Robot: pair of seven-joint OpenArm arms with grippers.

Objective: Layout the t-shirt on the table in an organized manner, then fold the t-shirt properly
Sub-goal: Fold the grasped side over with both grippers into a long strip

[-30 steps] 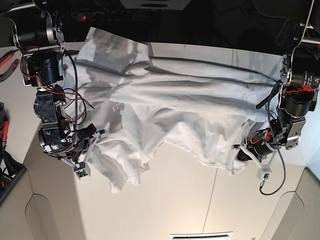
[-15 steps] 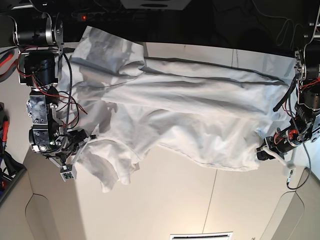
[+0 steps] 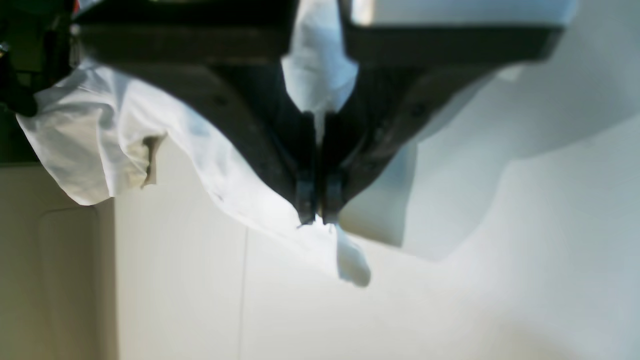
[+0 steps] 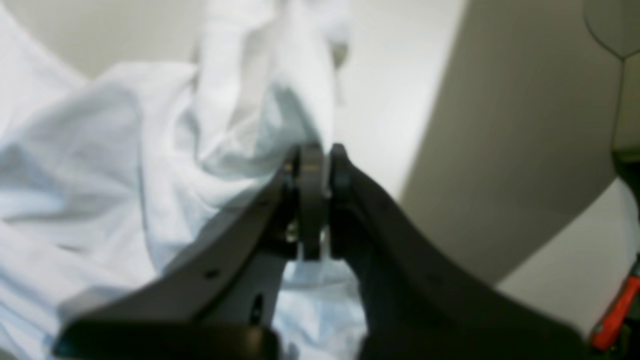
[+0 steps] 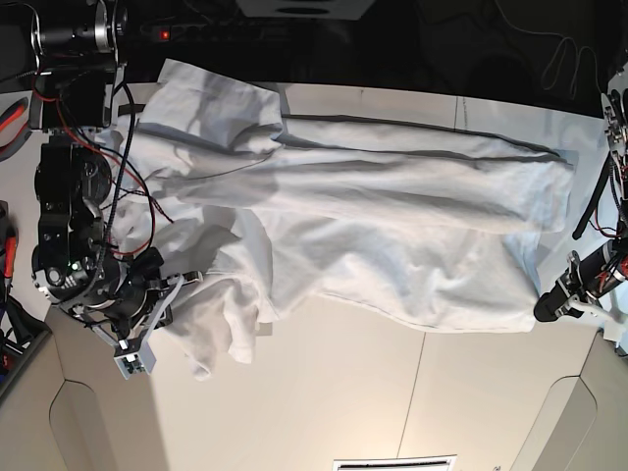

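Observation:
The white t-shirt [image 5: 373, 235] lies stretched across the table [image 5: 343, 392], wrinkled, with one sleeve bunched at the far left. My right gripper [image 5: 182, 285], at the base view's left, is shut on the shirt's bunched edge; in the right wrist view its fingertips [image 4: 315, 165] pinch the white cloth [image 4: 100, 165]. At the base view's right edge, my left gripper [image 5: 543, 309] is shut on the shirt's opposite edge. The left wrist view shows the gripper [image 3: 317, 212] closed on a fold of cloth [image 3: 100, 130], a small tip hanging below the fingertips.
Beige cut-out corner panels [image 5: 98, 422] [image 5: 589, 412] flank the near side of the table. Red-handled tools [image 5: 12, 118] lie at the far left. The dark far edge [image 5: 412, 59] runs behind the shirt. A white slotted panel [image 5: 392, 463] sits at the near edge.
Both grippers have moved outward, the left toward the base view's right edge and the right toward its left. The shirt has been drawn wider and flatter between them.

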